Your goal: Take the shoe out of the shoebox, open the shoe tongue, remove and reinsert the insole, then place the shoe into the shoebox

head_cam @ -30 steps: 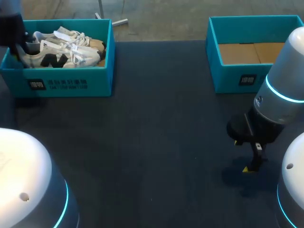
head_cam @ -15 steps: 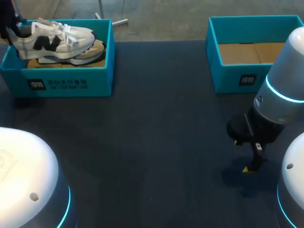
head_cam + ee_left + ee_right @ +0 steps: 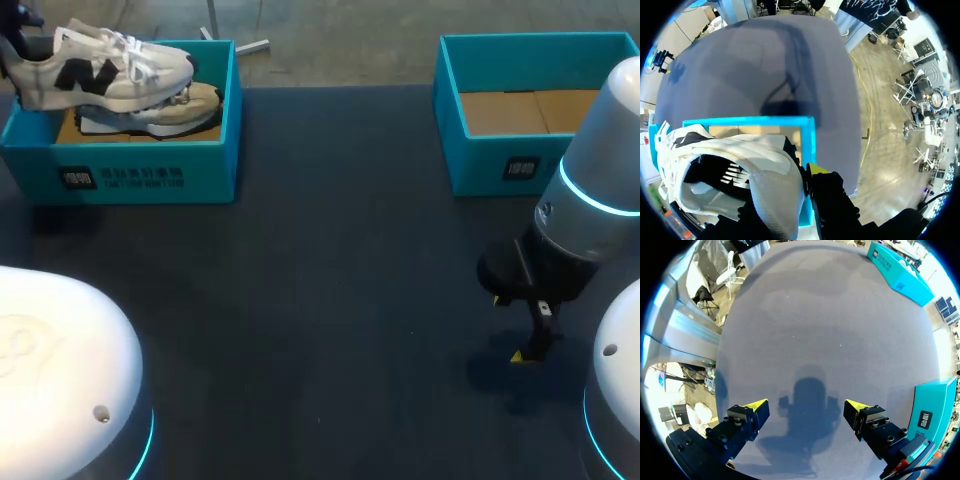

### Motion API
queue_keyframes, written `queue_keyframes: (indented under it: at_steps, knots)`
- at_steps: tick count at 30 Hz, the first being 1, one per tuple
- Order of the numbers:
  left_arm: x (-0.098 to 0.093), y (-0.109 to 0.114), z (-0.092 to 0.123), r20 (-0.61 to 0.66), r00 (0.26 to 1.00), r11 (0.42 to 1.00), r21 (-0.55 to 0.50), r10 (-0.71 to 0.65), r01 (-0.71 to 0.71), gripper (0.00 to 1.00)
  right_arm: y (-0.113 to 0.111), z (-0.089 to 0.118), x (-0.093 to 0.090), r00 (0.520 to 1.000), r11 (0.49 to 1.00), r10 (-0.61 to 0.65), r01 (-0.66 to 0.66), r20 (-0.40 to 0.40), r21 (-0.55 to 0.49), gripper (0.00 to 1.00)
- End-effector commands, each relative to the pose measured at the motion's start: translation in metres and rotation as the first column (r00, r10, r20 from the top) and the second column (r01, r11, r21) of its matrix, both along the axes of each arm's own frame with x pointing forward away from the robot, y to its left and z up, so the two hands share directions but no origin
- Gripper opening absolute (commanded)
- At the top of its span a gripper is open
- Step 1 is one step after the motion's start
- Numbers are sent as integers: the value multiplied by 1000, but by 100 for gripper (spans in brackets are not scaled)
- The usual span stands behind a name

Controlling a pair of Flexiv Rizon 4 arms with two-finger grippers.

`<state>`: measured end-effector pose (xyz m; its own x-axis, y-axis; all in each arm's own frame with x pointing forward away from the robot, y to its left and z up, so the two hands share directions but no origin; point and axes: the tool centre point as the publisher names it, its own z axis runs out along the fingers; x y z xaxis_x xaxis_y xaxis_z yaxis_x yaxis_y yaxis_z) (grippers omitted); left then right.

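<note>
A white shoe (image 3: 105,68) with black side marks hangs above the left blue shoebox (image 3: 150,175), its toe pointing toward the table's middle. My left gripper (image 3: 14,38) is shut on the heel end. In the left wrist view the shoe (image 3: 740,160) fills the space ahead of my left gripper (image 3: 782,200); one yellow fingertip (image 3: 816,170) presses against its heel and the other is hidden. A second shoe (image 3: 185,108) lies in the box below. Low over the table at the right, my right gripper (image 3: 515,335) (image 3: 806,407) stands open with nothing in it.
A second blue shoebox (image 3: 500,165) (image 3: 927,410) with a bare cardboard floor stands at the back right, just beyond my right arm. The dark table cloth (image 3: 320,280) spreads between the two boxes. The left box's near wall (image 3: 747,121) shows beneath the lifted shoe.
My left gripper has lifted the white shoe up out of the left box and turned it upright; the other shoe stayed in the box. The right arm has not moved.
</note>
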<state>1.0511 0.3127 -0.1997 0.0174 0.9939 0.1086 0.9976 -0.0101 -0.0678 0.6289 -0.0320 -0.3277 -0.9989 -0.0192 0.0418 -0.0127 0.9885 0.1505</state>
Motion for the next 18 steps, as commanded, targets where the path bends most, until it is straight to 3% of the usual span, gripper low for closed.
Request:
queue_keyframes:
  at_steps: [1, 9, 18]
  knots:
    - [-31, -2, 22, 33, 999, 1000, 3, -4, 3, 0, 0, -1, -1, 1000, 1000, -1, 1, 2, -1, 100]
    - [-77, -14, 37, 26, 996, 996, -29, -83, 83, 0, 0, -1, -1, 1000, 1000, -1, 1, 2, -1, 100]
    - [-77, -14, 37, 26, 996, 996, -29, -83, 83, 0, 0, -1, -1, 1000, 1000, -1, 1, 2, -1, 100]
